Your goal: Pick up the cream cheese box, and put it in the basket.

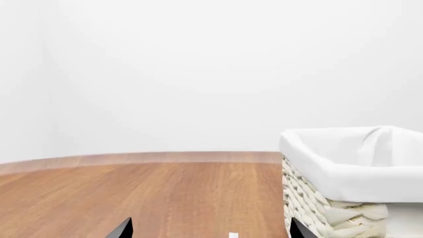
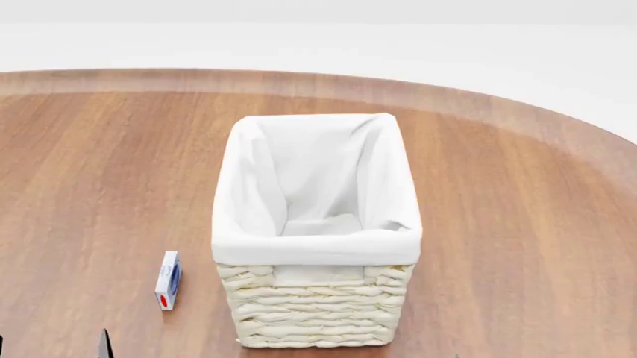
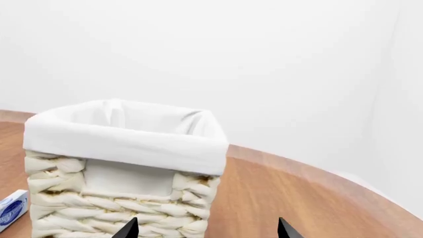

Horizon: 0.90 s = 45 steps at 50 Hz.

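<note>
Standing on: a round wooden surface point(image 2: 518, 209), with the basket point(image 2: 316, 239) near the middle of the head view and the cream cheese box point(image 2: 168, 280) beside it.
Basket: a rectangular cream wicker weave with a white cloth liner folded over its rim; the liner's inside shows only cloth, from the head view.
Cream cheese box: at about 9 o'clock from the basket's near end, near it but apart from it, with bare wood between the two.
Box pose: on a narrow edge, thin side up; a blue oval shows on the side facing the basket and a red mark on the near end.
Box in the right wrist view: its blue-printed end point(image 3: 12, 210) shows at the picture's edge, low beside the basket's woven wall point(image 3: 119, 198).
Left gripper point(image 1: 210, 229): only two dark tips show at the foot of the left wrist view; the jaws stand wide apart with nothing between them but wood and a small white edge of the box.
Left gripper in the head view: a dark tip point(image 2: 104, 343) at the lower edge, at about 7 o'clock from the box and clear of it.
Right gripper point(image 3: 207, 228): two dark tips, jaws spread wide and holding nothing, facing the basket's near end.
Basket in the left wrist view: its corner point(image 1: 343, 173) sits just beyond one tip.
</note>
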Tool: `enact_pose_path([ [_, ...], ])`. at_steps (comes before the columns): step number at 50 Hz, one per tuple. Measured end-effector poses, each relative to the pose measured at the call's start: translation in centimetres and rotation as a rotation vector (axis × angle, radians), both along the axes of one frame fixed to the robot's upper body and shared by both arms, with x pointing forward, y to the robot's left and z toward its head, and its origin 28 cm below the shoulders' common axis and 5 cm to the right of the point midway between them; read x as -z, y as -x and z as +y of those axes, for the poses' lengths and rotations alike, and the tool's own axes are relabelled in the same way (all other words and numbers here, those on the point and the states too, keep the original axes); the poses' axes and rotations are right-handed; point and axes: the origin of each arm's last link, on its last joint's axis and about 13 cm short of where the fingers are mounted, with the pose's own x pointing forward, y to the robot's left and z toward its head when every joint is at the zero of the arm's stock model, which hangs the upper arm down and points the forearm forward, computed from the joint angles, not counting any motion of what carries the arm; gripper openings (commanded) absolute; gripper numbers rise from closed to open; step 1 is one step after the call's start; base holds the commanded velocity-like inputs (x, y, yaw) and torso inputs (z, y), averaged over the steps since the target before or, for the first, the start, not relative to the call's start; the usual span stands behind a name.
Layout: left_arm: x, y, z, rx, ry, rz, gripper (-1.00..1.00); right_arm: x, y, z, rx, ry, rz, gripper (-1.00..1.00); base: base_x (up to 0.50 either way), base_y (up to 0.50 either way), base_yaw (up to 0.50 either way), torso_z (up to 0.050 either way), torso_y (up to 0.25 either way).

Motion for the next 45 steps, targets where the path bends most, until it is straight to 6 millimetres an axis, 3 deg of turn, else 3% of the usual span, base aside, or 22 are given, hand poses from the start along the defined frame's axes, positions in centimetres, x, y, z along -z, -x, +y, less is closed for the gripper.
enact_pose_path([
  [18, -0.14, -0.27, 0.31, 0.007, 0.039, 0.031, 1.00, 0.09, -0.07, 0.04, -0.001, 0.003, 0.006, 1.00, 0.00, 0.00, 0.00, 0.000, 0.000],
  [45, -0.05, -0.84, 0.48, -0.020, 0.049, 0.047, 1.00, 0.19, -0.21, 0.05, -0.006, 0.005, 0.010, 1.00, 0.00, 0.00, 0.00, 0.000, -0.247],
])
